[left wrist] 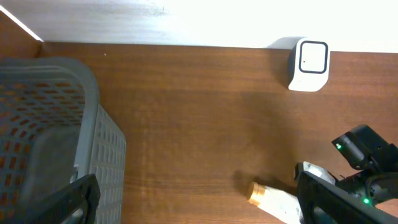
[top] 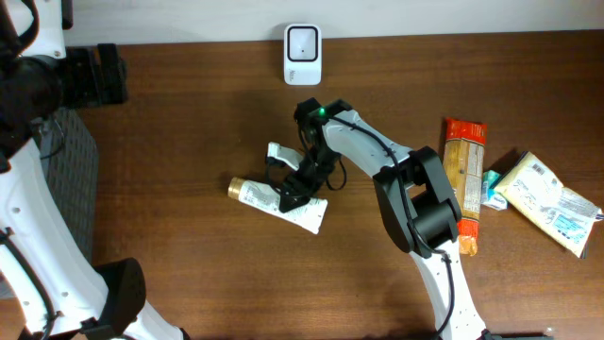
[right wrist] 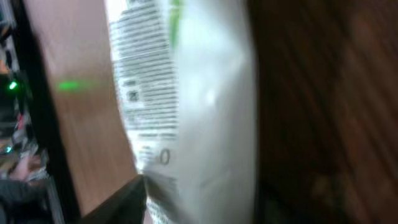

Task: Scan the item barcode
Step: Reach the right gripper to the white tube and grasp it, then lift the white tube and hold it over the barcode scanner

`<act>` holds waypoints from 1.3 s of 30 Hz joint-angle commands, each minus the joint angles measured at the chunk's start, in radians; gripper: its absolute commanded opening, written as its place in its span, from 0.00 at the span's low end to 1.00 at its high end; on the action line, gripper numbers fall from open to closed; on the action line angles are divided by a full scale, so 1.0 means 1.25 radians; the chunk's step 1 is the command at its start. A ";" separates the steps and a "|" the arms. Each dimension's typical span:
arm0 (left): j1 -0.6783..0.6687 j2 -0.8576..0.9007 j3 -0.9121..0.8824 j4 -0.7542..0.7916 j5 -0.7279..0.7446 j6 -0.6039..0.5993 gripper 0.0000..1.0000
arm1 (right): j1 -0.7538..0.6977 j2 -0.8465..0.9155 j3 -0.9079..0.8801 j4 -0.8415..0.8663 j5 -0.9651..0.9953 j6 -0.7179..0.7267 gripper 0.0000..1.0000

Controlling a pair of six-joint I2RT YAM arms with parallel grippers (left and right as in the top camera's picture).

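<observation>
On brown wooden table (top: 189, 123), tube (top: 307, 215), grey basket (left wrist: 56, 124), scanner (top: 302, 54) by wall (left wrist: 155, 18)

Dark wood-grain table (top: 189, 274), soft sheen; glossy white plastic tube (top: 259, 196), metallic-gold cap (top: 236, 188); matt grey perforated plastic basket (left wrist: 43, 118)

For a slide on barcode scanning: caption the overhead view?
Right tool at a gold-capped white tube lying mid-table, white scanner at the far edge.

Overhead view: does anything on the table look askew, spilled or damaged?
Nothing spilled or damaged. The tube lies slanted on its side at the right tool; the pouch lies askew.
</observation>
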 commanded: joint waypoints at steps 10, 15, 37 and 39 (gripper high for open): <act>0.004 -0.001 0.002 0.000 0.006 0.010 0.99 | -0.021 -0.100 0.079 -0.021 -0.105 0.159 0.04; 0.004 -0.001 0.002 0.000 0.006 0.010 0.99 | -0.107 -0.336 0.119 -0.001 -0.118 0.217 0.04; 0.004 -0.001 0.002 0.000 0.006 0.010 0.99 | -0.406 -0.570 0.119 0.063 -0.413 0.505 0.04; 0.004 -0.001 0.002 0.000 0.006 0.010 0.99 | -0.404 -0.570 0.119 0.114 -0.417 0.540 0.04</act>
